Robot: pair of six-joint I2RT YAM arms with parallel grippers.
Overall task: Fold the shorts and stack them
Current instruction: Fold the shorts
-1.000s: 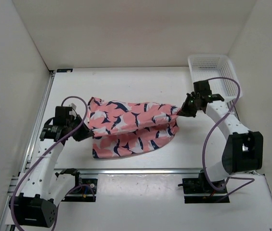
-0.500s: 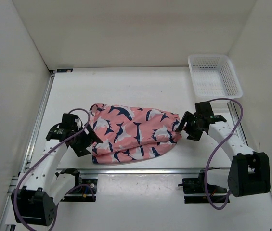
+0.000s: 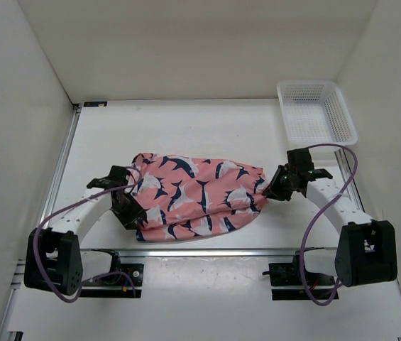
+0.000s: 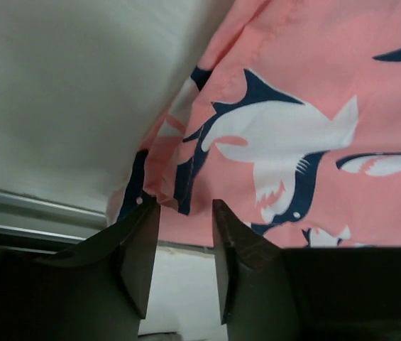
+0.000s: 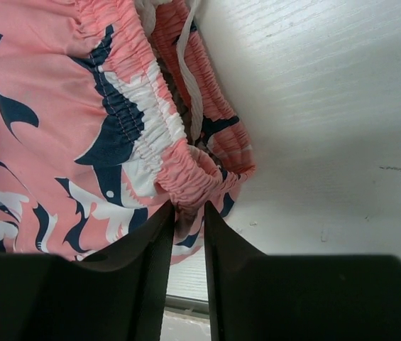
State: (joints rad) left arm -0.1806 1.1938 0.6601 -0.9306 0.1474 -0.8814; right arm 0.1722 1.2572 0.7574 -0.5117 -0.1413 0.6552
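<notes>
The salmon-pink shorts point(image 3: 196, 195) with navy-and-white shark shapes lie folded in half across the table's middle, waistband to the right. My left gripper point(image 3: 130, 213) sits at their lower left corner. In the left wrist view its jaws point(image 4: 186, 206) stand apart, and the hem corner of the shorts point(image 4: 314, 106) just touches the left fingertip. My right gripper point(image 3: 270, 190) is at the right end of the shorts. In the right wrist view its jaws point(image 5: 188, 207) stand narrow, with a fold of the gathered waistband point(image 5: 186, 170) pinched between the tips.
A white mesh basket point(image 3: 317, 114) stands at the back right, apart from the shorts. A metal rail point(image 3: 207, 250) runs along the table's near edge, just below the shorts. White walls enclose the left, back and right sides.
The shorts, held up and stretched a second ago, now lie flat and folded. Both grippers let go, opened wide, then narrowed again. The left gripper moved in to the lower left corner.
</notes>
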